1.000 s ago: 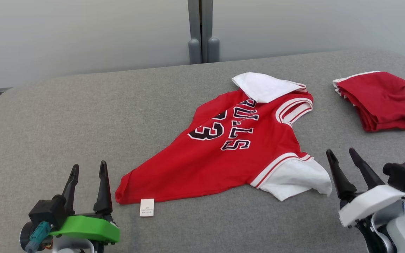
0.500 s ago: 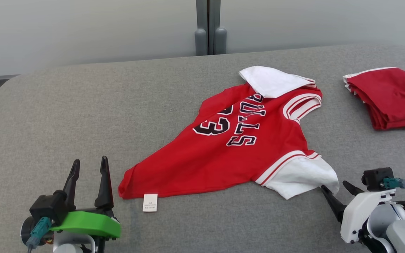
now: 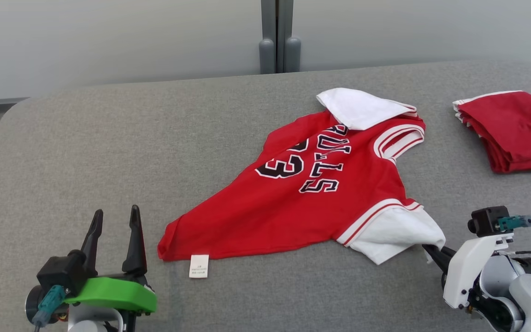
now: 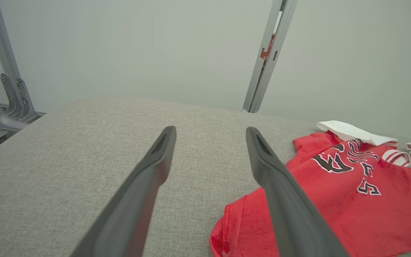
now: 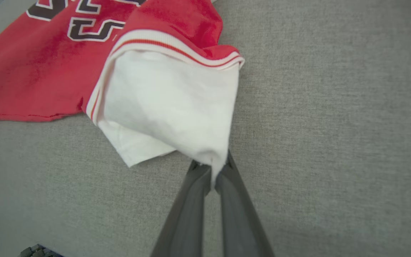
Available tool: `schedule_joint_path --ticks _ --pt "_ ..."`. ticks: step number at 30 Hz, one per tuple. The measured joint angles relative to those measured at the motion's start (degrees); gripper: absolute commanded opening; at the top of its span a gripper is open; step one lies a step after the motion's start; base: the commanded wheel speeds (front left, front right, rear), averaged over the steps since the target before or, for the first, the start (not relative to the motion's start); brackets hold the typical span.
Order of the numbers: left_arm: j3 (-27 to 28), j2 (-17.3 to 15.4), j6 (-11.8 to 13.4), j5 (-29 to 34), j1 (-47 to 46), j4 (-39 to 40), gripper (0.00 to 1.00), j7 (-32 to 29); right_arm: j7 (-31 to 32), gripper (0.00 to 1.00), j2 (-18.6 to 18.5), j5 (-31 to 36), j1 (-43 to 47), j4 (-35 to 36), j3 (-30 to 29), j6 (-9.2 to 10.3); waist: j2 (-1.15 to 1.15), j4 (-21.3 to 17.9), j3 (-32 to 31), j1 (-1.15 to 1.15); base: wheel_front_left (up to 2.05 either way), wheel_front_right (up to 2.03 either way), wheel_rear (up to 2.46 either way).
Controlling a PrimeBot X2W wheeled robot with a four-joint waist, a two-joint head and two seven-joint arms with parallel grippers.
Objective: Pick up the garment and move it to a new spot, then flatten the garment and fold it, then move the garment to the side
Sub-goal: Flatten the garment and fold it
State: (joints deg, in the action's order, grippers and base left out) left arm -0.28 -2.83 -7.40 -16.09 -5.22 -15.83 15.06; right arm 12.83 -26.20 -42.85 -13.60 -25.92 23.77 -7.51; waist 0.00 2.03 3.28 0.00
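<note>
Garment: a red garment [image 3: 311, 193] with dark letters and a number lies spread on the grey table [image 3: 109, 147], a little to the right of the middle, not yet folded.
Near sleeve: one white sleeve [image 3: 394, 233] points toward the robot's right side and its far corner is a little lifted.
Far sleeve: the second white sleeve [image 3: 357, 108] lies turned over the top edge of the garment.
Label: a small white label [image 3: 199, 266] hangs out at the lower left corner of the hem.
Right gripper: the right gripper [image 5: 212, 170] has its two fingers pressed together on the corner of the near sleeve; the white cloth sits between the tips.
Left gripper: the left gripper [image 3: 116, 211] is at the lower left with its fingers well apart, holding nothing; the hem corner of the garment is near it on its right, not touching.
Other cloth: a folded red cloth [image 3: 514, 129] lies at the right edge of the table, well apart from the garment.
Change in the right gripper: one second ago its fingers stood apart and raised beside the sleeve; half a second ago they were lower, apart, just at the sleeve edge; now they are closed on it.
Change elsewhere: the picture has shifted slightly, so the camera moved; the garment keeps the same shape and the left gripper the same pose.
</note>
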Motion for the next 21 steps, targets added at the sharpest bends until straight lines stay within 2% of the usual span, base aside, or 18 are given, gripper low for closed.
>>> schedule_joint_path --ticks 6,9,13,14,15,16,21 --pt "0.2 0.0 0.0 0.0 0.8 -0.1 1.0 0.0 11.0 0.0 -5.0 -13.8 4.5 9.7 -1.8 0.01 0.0 -1.3 -0.8 0.0 0.0 0.0 0.0" --pt "0.1 0.0 0.0 0.0 1.0 -0.1 1.0 0.0 16.9 0.0 -7.0 -19.0 6.8 12.2 -3.8 0.01 0.0 -1.9 -1.0 0.0 0.0 0.0 0.0" --pt "0.0 0.0 0.0 0.0 1.0 -0.1 1.0 0.0 21.8 0.0 -7.2 -24.0 8.6 14.1 -6.8 0.02 0.0 -2.2 -1.1 0.0 0.0 0.0 0.0" --pt "0.0 0.0 0.0 0.0 1.0 -0.1 1.0 0.0 22.6 0.12 -7.1 -24.1 8.9 13.8 -7.3 0.02 0.0 -2.2 -1.0 0.0 0.0 0.0 0.0" --pt "-0.1 0.0 0.0 0.0 1.0 -0.2 1.0 0.0 23.1 0.75 -6.9 -24.0 9.2 13.2 -8.0 0.02 0.0 -2.2 -1.0 0.0 0.0 0.0 0.0" --pt "-0.3 0.0 0.0 0.0 1.0 -0.2 1.0 0.0 23.2 1.0 -6.7 -23.4 9.4 12.1 -8.7 0.02 0.0 -2.1 -0.9 0.0 0.0 0.0 0.0" --pt "-0.5 0.0 0.0 -0.2 1.0 -0.5 1.0 0.0 20.1 1.0 -5.3 -15.4 9.3 8.1 -11.7 0.03 0.0 -1.4 -0.7 0.0 0.0 0.0 0.0"
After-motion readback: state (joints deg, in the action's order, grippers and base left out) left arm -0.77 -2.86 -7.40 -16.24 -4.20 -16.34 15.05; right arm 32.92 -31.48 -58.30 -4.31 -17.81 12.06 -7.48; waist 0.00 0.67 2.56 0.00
